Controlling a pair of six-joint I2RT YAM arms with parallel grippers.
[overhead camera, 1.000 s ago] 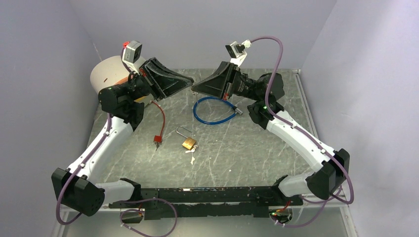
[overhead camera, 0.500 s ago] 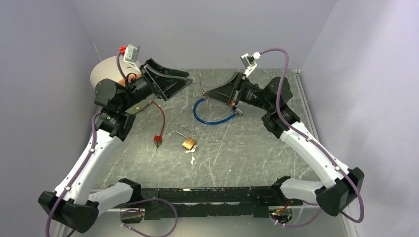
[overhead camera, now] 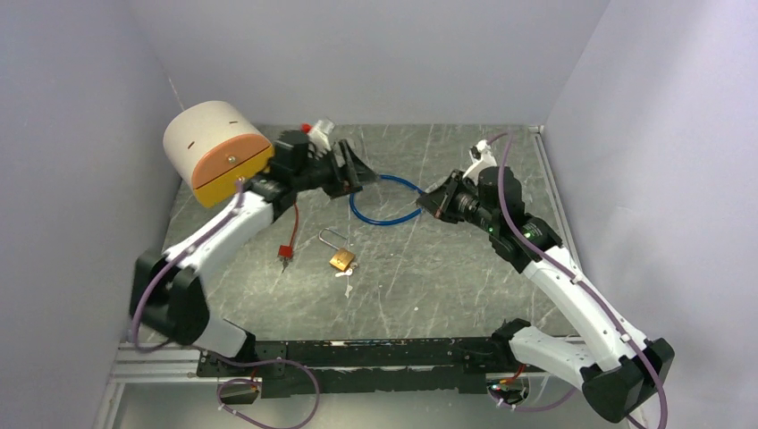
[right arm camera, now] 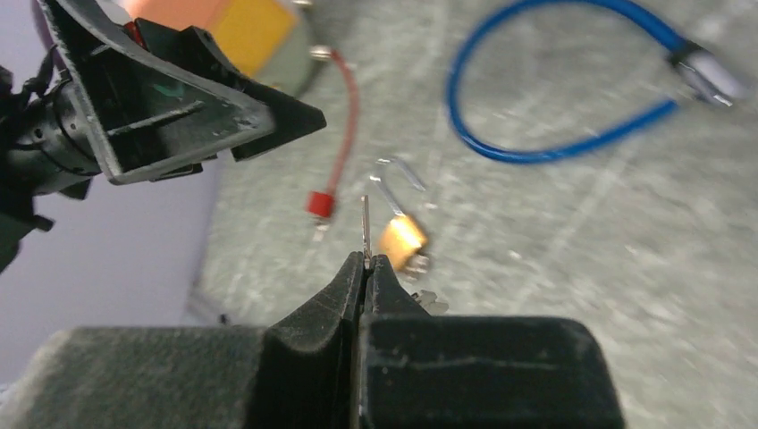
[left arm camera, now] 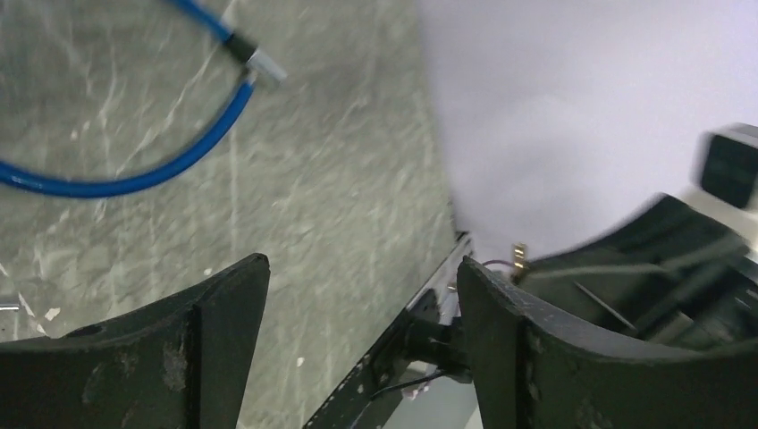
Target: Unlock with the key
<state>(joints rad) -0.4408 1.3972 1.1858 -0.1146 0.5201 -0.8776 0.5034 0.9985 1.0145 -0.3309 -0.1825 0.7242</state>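
A brass padlock (overhead camera: 341, 260) lies on the grey table, its shackle pointing away from the arms, with a small loose key (overhead camera: 347, 284) just in front of it. My right gripper (overhead camera: 427, 204) hovers to the right of the blue cable, shut on a thin metal key (right arm camera: 366, 228) that sticks out past its tips (right arm camera: 366, 261). In the right wrist view the padlock (right arm camera: 400, 239) sits blurred beyond that key. My left gripper (overhead camera: 356, 172) hangs open at the cable's far left; nothing lies between its fingers (left arm camera: 362, 268).
A blue cable loop (overhead camera: 384, 198) lies between the two grippers. A red cable (overhead camera: 293, 214) with a red end piece (overhead camera: 286, 250) runs left of the padlock. A white cylinder with an orange face (overhead camera: 214, 147) stands at the back left. Walls close in on three sides.
The two grippers met tip to tip a second ago. The left one has opened and dropped lower. The right one has drawn back to the right and down, still shut on the key.
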